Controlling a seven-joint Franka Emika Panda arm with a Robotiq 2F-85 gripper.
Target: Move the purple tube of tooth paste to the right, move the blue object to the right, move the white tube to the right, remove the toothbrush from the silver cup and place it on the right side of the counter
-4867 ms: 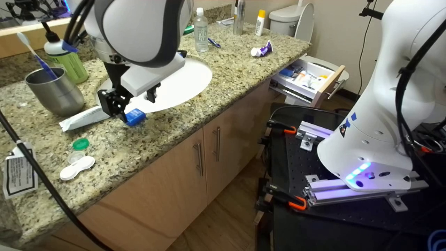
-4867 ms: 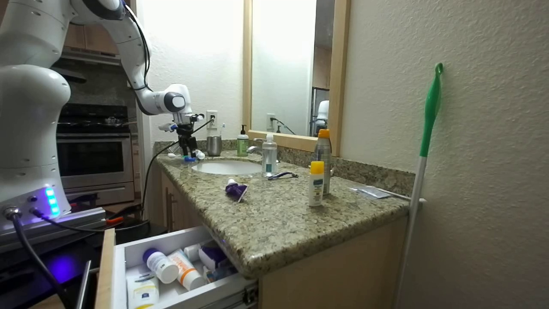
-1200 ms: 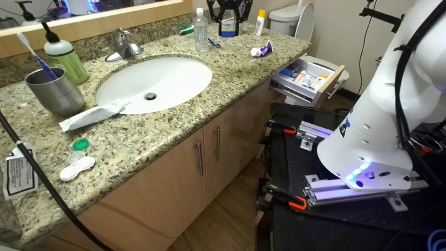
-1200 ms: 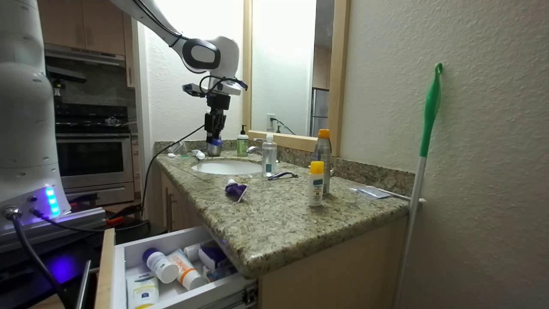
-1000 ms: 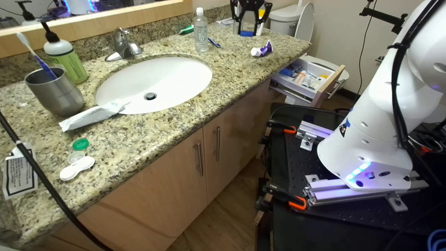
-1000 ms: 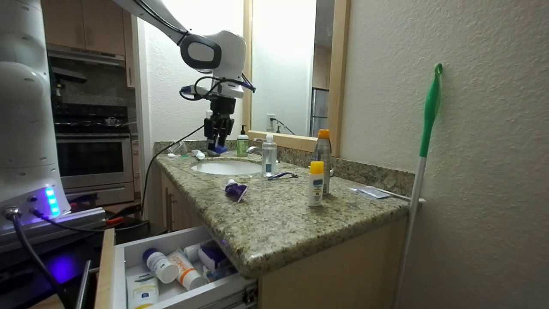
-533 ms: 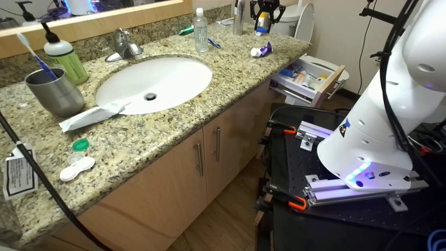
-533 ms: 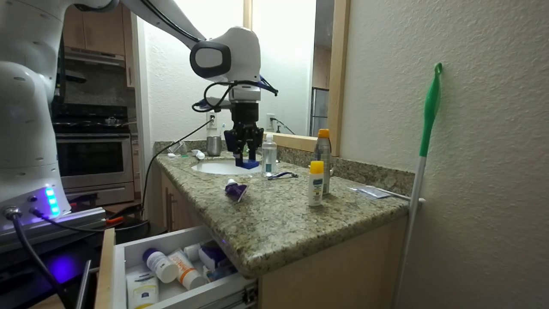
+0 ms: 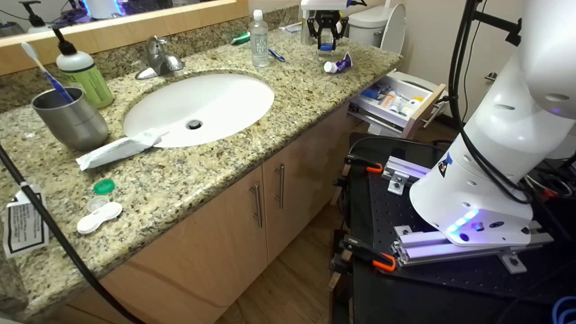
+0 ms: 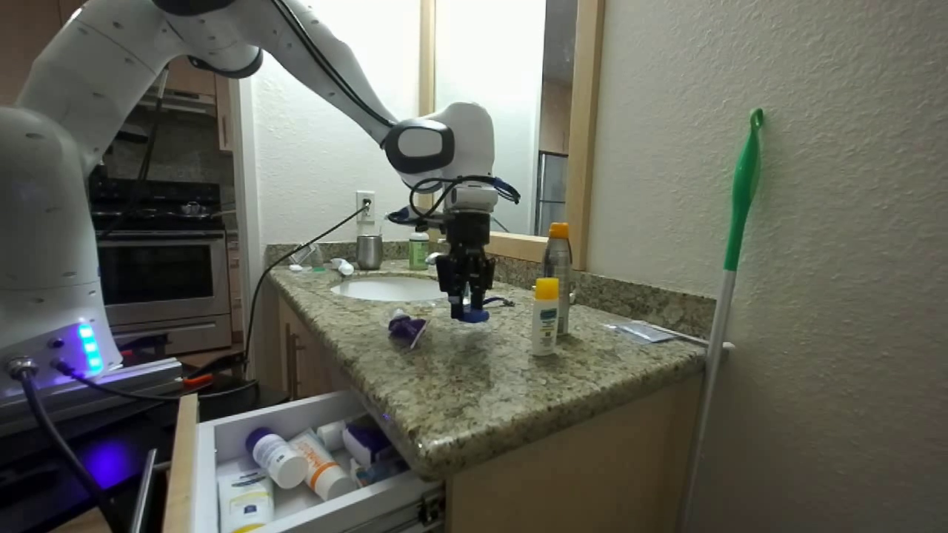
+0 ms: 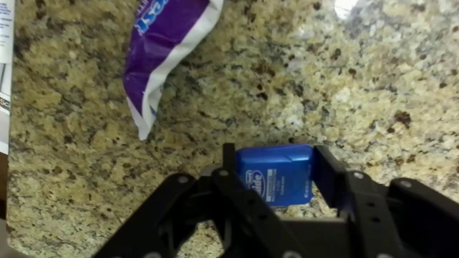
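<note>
The claw (image 11: 275, 153) grasps the blue box (image 11: 278, 186), pressing at nine o'clock and three o'clock in the wrist view, which leaves the labelled face uncovered and, I judge, the underside free to meet the worktop (image 9: 193, 171) flat. In an exterior view it points down to six o'clock, the box (image 10: 476, 316) low at the surface; whether box and worktop touch I cannot tell, but letting go looks like the next move. The yellow-capped bottle (image 10: 546, 322) stands upright there at three o'clock from the claw, easy to knock. In the wrist view the purple tube (image 11: 163, 50) lies near, toward eleven o'clock from the box, probably already delivered; the gap should spare it a bump. In an exterior view, reckoned from the middle of the sink (image 9: 234, 103), the white tube (image 9: 119, 150) lies at eight o'clock, seemingly awaiting its turn. The silver cup (image 9: 74, 123) stands at nine o'clock; inside, the toothbrush (image 9: 57, 84) leans toward eleven o'clock, presumably propped by the cup's rim.
</note>
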